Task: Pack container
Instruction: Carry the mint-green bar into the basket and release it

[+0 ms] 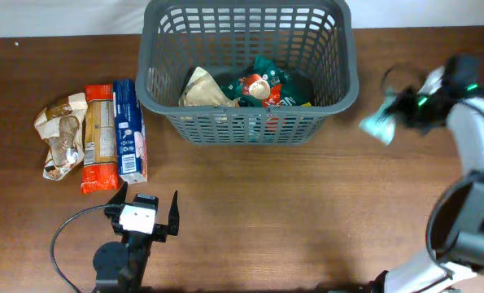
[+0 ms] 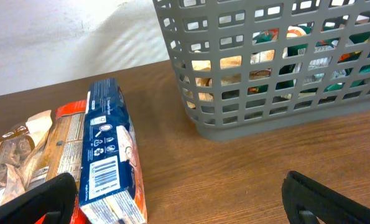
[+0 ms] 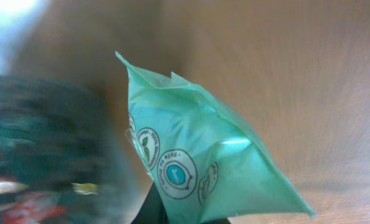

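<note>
The dark grey basket (image 1: 152, 89) stands at the back middle of the table and holds several snack packets (image 1: 262, 88); it also shows in the left wrist view (image 2: 234, 118). My right gripper (image 1: 404, 110) is shut on a light green packet (image 1: 378, 124) and holds it above the table, right of the basket. The packet fills the right wrist view (image 3: 203, 162), with the basket blurred at the left. My left gripper (image 1: 148, 213) is open and empty near the front edge, below a blue packet (image 1: 129, 130).
Three packets lie side by side left of the basket: a beige one (image 1: 61, 134), an orange one (image 1: 99, 138) and the blue one (image 2: 107, 162). A black cable (image 1: 63, 236) loops by the left arm.
</note>
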